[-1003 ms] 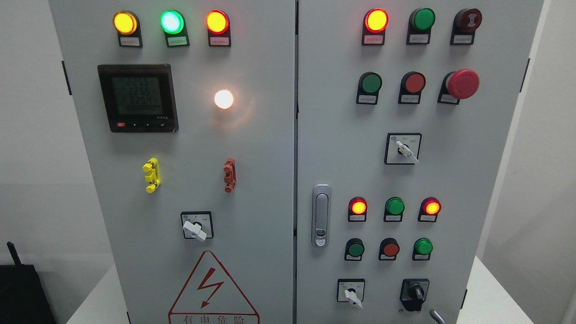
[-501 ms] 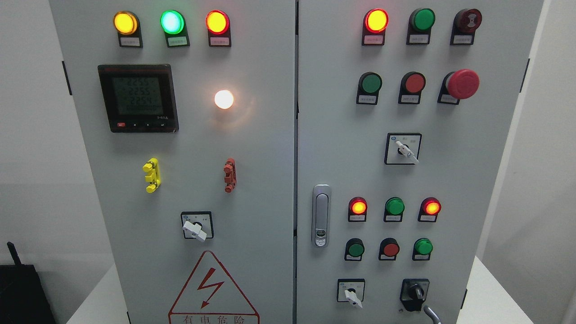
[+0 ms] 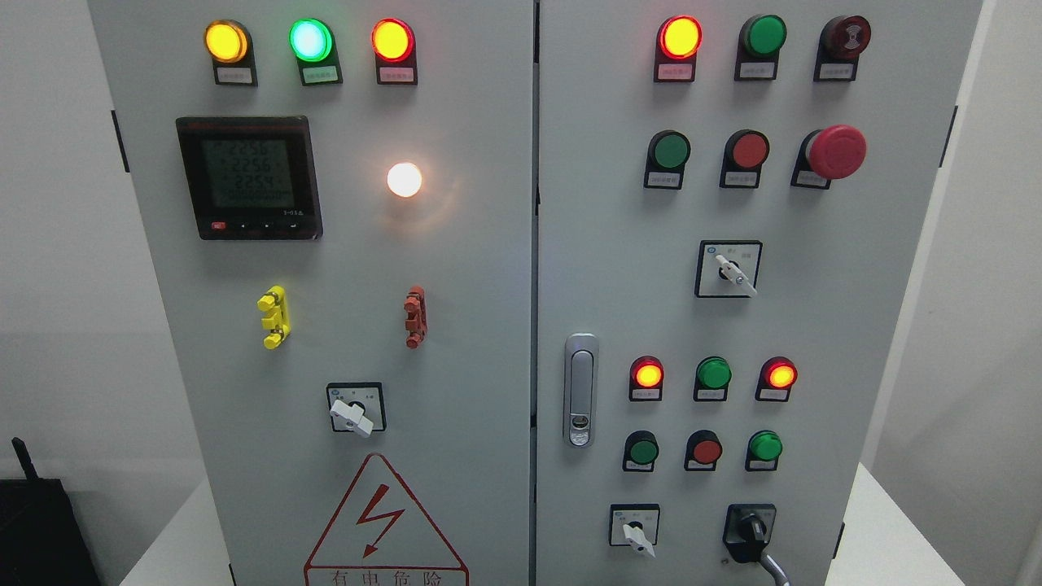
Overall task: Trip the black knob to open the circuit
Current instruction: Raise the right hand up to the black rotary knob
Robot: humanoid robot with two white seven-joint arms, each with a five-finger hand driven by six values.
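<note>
1. The black knob (image 3: 750, 527) sits at the lower right of the frame, on the right door of a grey cabinet (image 3: 619, 268), just right of a white selector switch (image 3: 635, 531).
2. Its ridge, the long axis, runs nearly upright with a small lean, the top end to the left and the lower end to the right.
3. A thin grey fingertip (image 3: 775, 566) comes up from the bottom edge and reaches the lower right side of the knob; it seems to touch it.
4. So little of this hand shows that I cannot tell which arm it belongs to, or whether it is released, clenched or grasping.
5. The cabinet front stands vertical, with two doors carrying lamps and buttons, and a meter (image 3: 248, 177) at the upper left.
6. The cabinet stands on a white table (image 3: 883, 541), with pale walls on both sides.
</note>
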